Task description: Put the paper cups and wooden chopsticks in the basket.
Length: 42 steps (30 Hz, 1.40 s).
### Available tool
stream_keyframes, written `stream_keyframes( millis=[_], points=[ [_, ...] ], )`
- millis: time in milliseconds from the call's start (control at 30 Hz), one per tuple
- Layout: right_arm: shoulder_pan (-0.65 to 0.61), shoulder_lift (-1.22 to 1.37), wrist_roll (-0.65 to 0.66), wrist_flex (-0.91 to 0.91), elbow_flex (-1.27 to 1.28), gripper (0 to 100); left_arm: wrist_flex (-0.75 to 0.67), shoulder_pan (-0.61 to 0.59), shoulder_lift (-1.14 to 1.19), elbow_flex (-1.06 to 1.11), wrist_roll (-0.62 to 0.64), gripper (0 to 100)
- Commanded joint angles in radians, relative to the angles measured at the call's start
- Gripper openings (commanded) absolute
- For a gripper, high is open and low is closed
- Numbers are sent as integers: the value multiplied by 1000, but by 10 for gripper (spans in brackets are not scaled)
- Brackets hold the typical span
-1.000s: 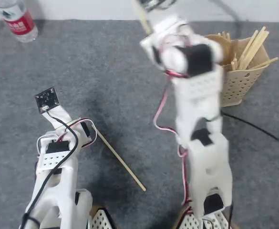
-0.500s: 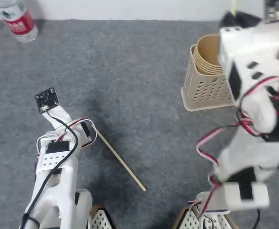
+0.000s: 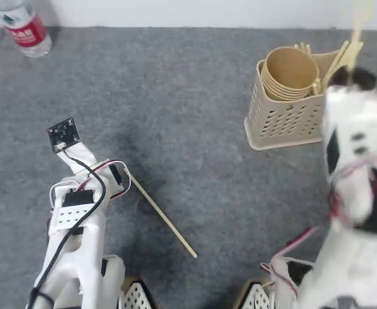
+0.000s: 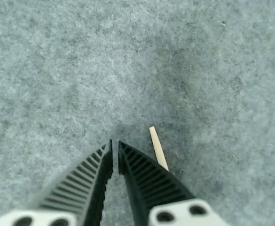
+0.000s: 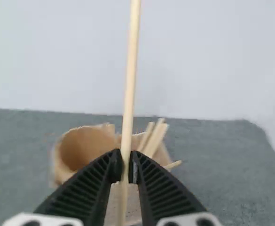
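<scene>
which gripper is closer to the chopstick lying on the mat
Left. The left gripper sits right beside the loose chopstick, whose end lies next to its fingers. The right gripper is far off near the basket, shut on a second chopstick.

No readable text; only illegibly small print on the red label (image 3: 28,31) of the bottle (image 3: 14,11).

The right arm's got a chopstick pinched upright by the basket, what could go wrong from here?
One: the right end effector pinches the held chopstick with most of its length sticking out, so it may swing or slip. Two: the basket is crowded with stacked paper cups and standing chopsticks; the stick may catch on them and fall outside. Three: the loose chopstick lies flat beside the shut left end effector, likely awkward to pinch.
</scene>
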Motion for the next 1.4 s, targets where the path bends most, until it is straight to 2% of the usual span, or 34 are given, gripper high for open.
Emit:
stream_keyframes(
  millis=[0,233,400,767,1033,1367],
  points=[
    [74,-16,11,-426,295,6,-17,2,-26,-5,-6,14],
    [19,-22,18,-1084,689,6,-18,3,-25,-5,-8,14],
    [8,-19,17,-1365,830,6,-20,3,-25,-5,-8,14],
    [58,286,12,-1685,967,6,-20,3,-25,-5,-8,14],
    [59,337,12,-1693,965,6,-20,3,-25,-5,-8,14],
    [48,242,12,-1693,959,6,-20,3,-25,-5,-8,14]
  ],
)
